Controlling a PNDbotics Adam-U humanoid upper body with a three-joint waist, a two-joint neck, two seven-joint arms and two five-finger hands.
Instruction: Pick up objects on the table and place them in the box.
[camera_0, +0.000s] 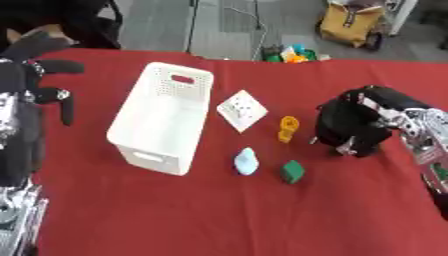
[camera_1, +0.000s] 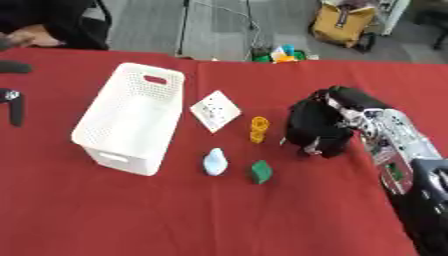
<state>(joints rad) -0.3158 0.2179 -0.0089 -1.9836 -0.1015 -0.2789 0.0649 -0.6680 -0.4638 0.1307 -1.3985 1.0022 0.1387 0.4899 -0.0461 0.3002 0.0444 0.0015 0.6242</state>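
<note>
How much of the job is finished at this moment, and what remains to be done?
Nothing looks done: the white box appears empty. Nothing is in hand either: the right hand hangs above the cloth beside the yellow object, fingers curled downward, holding nothing. The left hand is raised, open, at the left edge. Left to place: the white square card, the yellow object, the light blue object and the green block.
</note>
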